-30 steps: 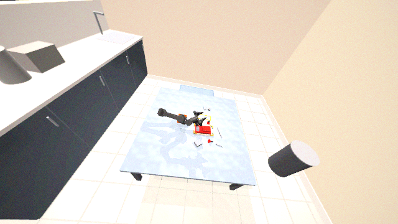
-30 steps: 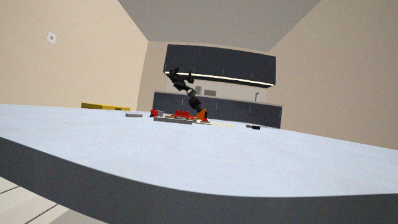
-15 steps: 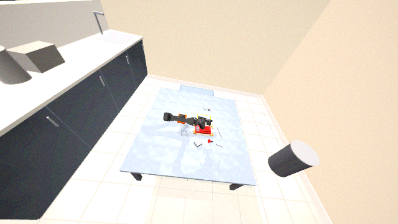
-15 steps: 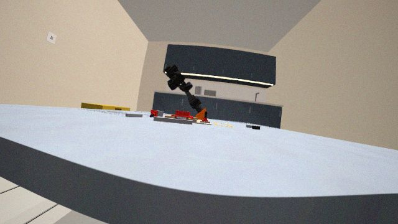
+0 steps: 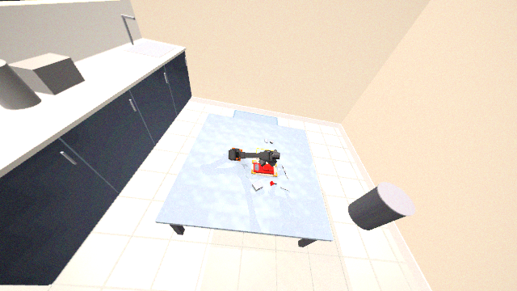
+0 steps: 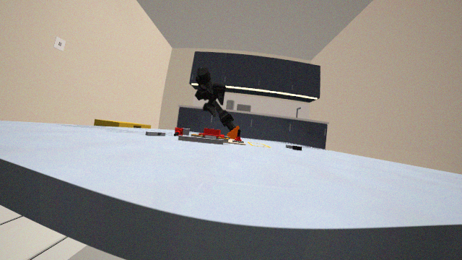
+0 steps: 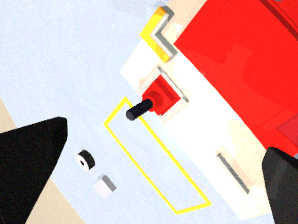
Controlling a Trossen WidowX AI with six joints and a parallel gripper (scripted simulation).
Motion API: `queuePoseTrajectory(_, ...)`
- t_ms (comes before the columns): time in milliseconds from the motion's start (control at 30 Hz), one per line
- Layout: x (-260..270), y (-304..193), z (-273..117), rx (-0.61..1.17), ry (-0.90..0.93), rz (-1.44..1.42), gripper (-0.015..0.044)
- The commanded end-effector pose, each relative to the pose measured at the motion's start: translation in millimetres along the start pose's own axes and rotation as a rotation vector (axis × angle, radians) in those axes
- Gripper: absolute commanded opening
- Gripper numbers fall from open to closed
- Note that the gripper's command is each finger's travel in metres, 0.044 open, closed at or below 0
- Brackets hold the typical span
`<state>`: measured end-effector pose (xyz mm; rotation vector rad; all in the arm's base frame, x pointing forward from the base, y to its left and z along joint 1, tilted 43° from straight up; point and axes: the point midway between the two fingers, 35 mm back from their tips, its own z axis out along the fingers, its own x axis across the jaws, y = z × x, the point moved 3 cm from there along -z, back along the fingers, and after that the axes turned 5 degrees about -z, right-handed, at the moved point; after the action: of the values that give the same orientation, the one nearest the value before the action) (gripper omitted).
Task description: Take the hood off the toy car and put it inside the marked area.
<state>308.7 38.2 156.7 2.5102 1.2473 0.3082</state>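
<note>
From the wrist, the hand [image 7: 156, 183] stands spread wide and holds nothing, its two dark fingers framing the lower corners of the view with the pale bench [image 7: 60, 43] between them. Just beyond the fingers lies the yellow-outlined marked area [image 7: 160, 159], a long rectangle set slantwise, with a small black piece at its upper end. Farther out sits the toy car [image 7: 233, 70], red, filling the upper right; its hood cannot be told apart from the rest of the body here. So the car lies ahead and to the right of the hand, past the marked area. From the top view the car [image 5: 264, 167] sits around the middle of the bench [image 5: 210, 190], with the hand [image 5: 271, 155] poised above it.
</note>
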Motion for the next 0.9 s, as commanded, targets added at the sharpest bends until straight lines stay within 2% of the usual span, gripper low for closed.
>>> queuePoseTrajectory(0,12.2,3.9,36.9,0.159,-0.607,-0.997,0.044)
queuePoseTrajectory(867,10.1,7.0,38.6,0.159,-0.607,-0.997,0.044)
